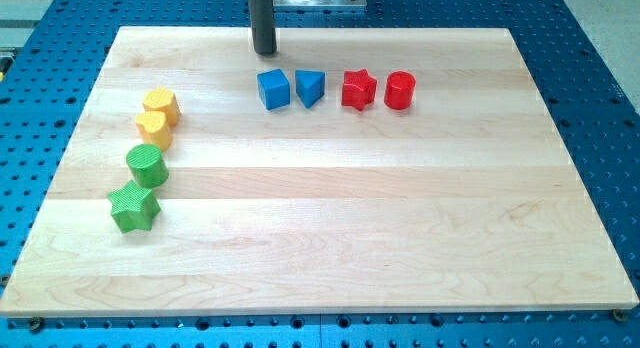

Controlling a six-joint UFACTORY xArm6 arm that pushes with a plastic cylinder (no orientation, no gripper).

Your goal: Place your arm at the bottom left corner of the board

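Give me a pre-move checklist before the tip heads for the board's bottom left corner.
1. My tip visible, at the view's top: ok.
2. Tip clear of the blue cube: ok.
3. Bottom left corner of the board free of blocks: ok.
4. Straight diagonal path clear: not ok, the green cylinder and green star lie close.
5. Tip already at the corner: not ok.

My tip (265, 51) rests at the board's (330, 248) top edge, above the blue cube (273, 89). Rightward in a row: blue triangular block (310, 88), red star (359, 89), red cylinder (400, 90). At the view's left: two yellow blocks (158, 116), green cylinder (147, 165), green star (134, 207).
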